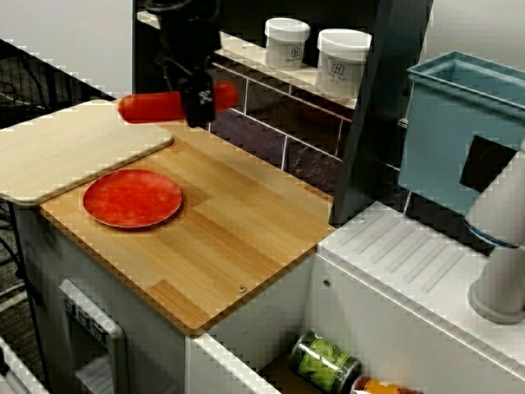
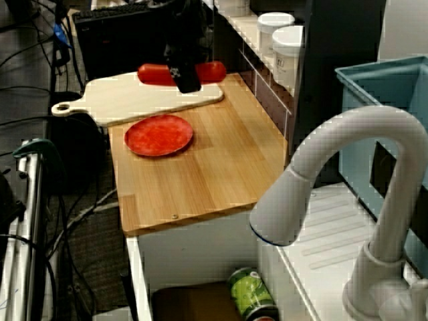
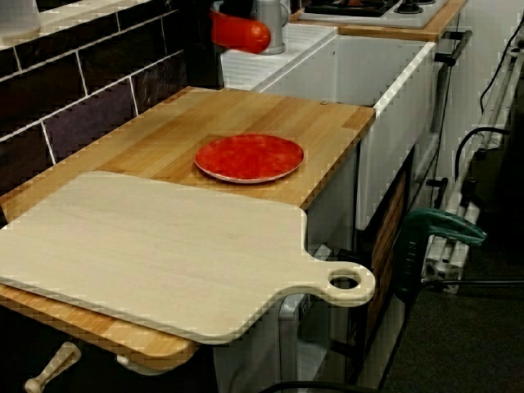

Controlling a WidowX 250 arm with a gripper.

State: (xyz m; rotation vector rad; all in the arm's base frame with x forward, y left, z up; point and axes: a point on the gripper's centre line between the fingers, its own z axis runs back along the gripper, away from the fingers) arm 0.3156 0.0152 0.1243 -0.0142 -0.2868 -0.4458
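My black gripper (image 1: 199, 111) hangs over the back of the wooden counter (image 1: 246, 238), shut across the middle of a long red sausage (image 1: 152, 107). The sausage lies level in the air, its ends sticking out on both sides of the fingers. In the view from the faucet side, the gripper (image 2: 187, 80) and sausage (image 2: 155, 74) hover above the near corner of the pale cutting board (image 2: 134, 100). A red plate (image 1: 131, 197) lies on the counter below and in front of the gripper. In the low view along the counter, only one sausage end (image 3: 244, 34) shows, beyond the plate (image 3: 250, 157).
The cutting board (image 1: 66, 152) overhangs the counter's left end. Two white jars (image 1: 343, 61) stand on the shelf behind. A dark post (image 1: 369, 115) and a blue bin (image 1: 459, 131) stand to the right. A white faucet (image 2: 334, 174) rises over the sink, where cans (image 1: 322, 363) lie.
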